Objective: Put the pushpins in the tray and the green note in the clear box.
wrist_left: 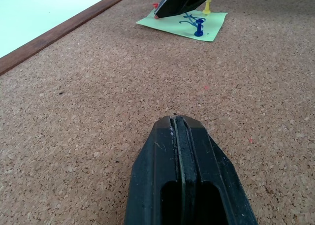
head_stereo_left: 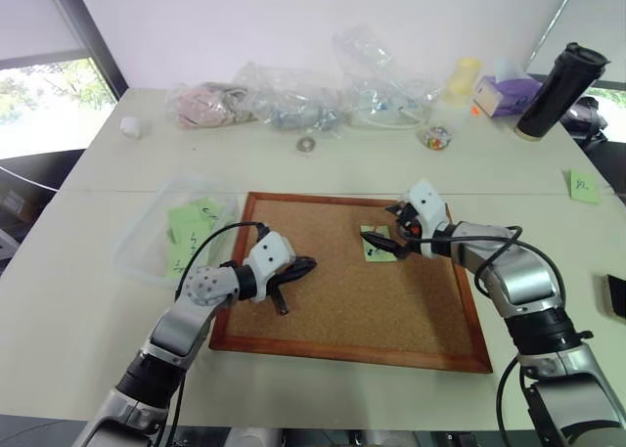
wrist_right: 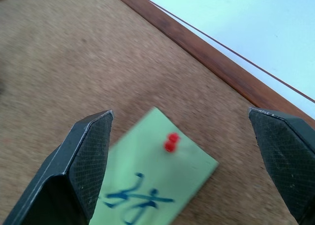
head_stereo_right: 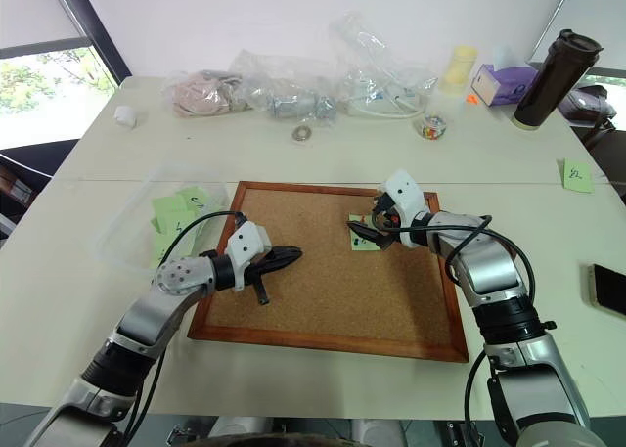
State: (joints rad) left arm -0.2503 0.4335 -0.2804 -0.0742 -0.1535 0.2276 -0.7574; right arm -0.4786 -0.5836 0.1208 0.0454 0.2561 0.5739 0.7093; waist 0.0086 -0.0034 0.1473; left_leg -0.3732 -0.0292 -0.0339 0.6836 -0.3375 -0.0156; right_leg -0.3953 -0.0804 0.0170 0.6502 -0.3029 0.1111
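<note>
1. Jaws on the right gripper (head_stereo_left: 383, 244) stand wide apart, with nothing between them, right over the green note (head_stereo_left: 378, 247) pinned on the corkboard (head_stereo_left: 391, 310); on the left gripper (head_stereo_left: 298, 267) the jaws are pressed together on nothing, low over bare cork towards the board's left side. From the head views, the note sits in the board's far right part, near the far frame. A clear box (head_stereo_left: 147, 242) lies on the desk (head_stereo_left: 59, 310) just beside the board's left edge, with green notes inside it. Clear bags (head_stereo_left: 293, 100) and a dark bottle (head_stereo_left: 548, 90) line the far edge of the desk; another green note (head_stereo_left: 584, 186) lies near the right edge.

2. Left wrist view: the shut jaws rise over open cork. Beyond them lies the green note with a blue scribble, a blue pin (wrist_left: 199, 27), a yellow pin (wrist_left: 207, 7) and a red pin (wrist_left: 156, 6) standing in it. One dark finger of the right gripper reaches down over the note.

3. Right wrist view: both wide jaws frame the note; a red pin (wrist_right: 171, 142) stands near its corner, the blue scribble nearer the camera. The board's wooden frame (wrist_right: 216, 62) runs close behind, pale desk beyond.
</note>
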